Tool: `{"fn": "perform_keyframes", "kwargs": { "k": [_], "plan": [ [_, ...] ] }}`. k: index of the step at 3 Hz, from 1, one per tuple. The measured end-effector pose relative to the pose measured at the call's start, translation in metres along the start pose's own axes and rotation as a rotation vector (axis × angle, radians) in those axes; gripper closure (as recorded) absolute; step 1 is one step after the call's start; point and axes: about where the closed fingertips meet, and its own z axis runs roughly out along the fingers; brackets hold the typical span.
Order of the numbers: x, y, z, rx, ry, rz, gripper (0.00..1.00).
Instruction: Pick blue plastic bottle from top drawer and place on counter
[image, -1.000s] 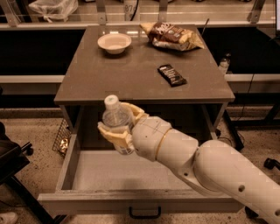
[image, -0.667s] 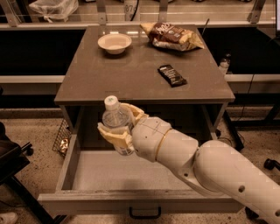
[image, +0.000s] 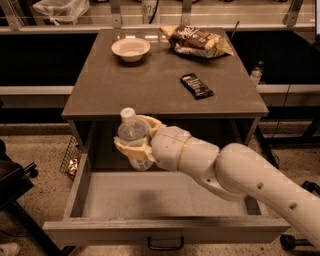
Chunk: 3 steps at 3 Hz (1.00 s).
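Note:
The blue plastic bottle (image: 132, 134) is a clear bottle with a white cap, held upright above the open top drawer (image: 165, 200). My gripper (image: 136, 143) is shut on the bottle's middle, its pale fingers wrapped round the label. The cap reaches about the level of the counter's (image: 155, 85) front edge. The bottle hangs over the drawer's back left part, clear of the drawer floor. My white arm (image: 240, 180) comes in from the lower right across the drawer.
On the counter stand a white bowl (image: 130, 49) at back left, a chip bag (image: 197, 40) at back right and a dark snack bar (image: 196, 85) right of centre. The drawer has a dark handle (image: 165, 245). A wire basket (image: 72, 159) sits on the floor at left.

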Motion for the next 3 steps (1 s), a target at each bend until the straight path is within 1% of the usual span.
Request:
{"fn": "perform_keyframes", "kwargs": {
  "k": [1,2,3],
  "plan": [
    [0.040,-0.003,0.041,-0.200,-0.068,0.013,1.00],
    [0.056,0.002,0.053,-0.291,-0.102,0.022,1.00],
    [0.072,0.013,0.043,-0.318,-0.106,0.045,1.00]
  ]
}}
